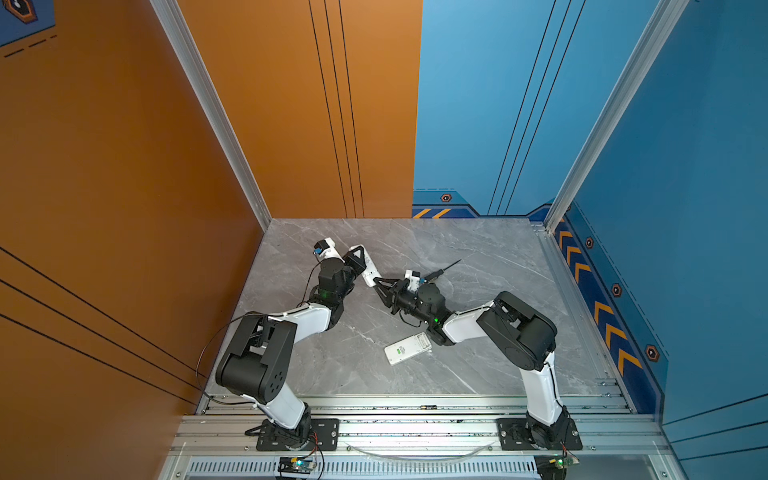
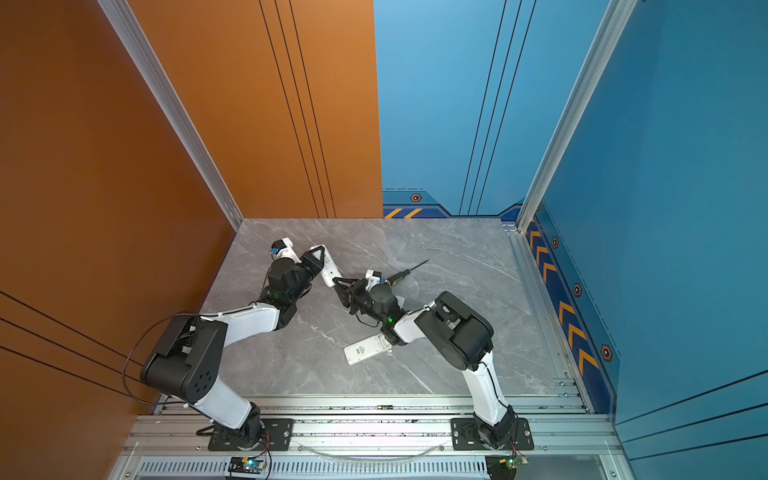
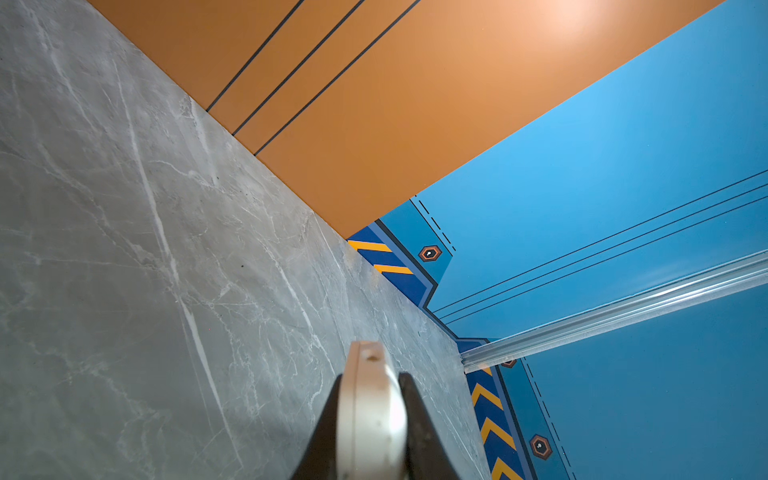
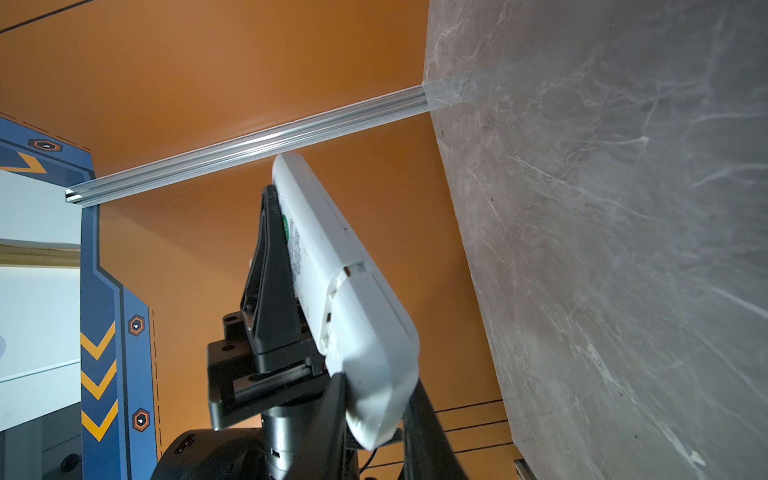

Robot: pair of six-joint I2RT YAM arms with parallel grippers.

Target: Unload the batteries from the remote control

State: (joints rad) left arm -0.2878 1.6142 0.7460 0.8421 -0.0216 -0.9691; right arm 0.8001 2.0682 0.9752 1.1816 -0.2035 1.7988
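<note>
— So, where's your remote [image 4: 316, 249]?
— Off the table [image 1: 478, 257]: your left fingers [image 3: 417, 415] clamp one end, right fingers [image 4: 330, 419] pinched tight on the cover end.
— Batteries?
— Hidden; cannot tell.

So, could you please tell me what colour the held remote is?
The remote is white, clearest in the right wrist view.

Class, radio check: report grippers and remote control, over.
Left gripper shut on white remote. Right gripper shut on its cover end. Cover not off, batteries unseen. Screwdriver on table, clear of both.
</note>
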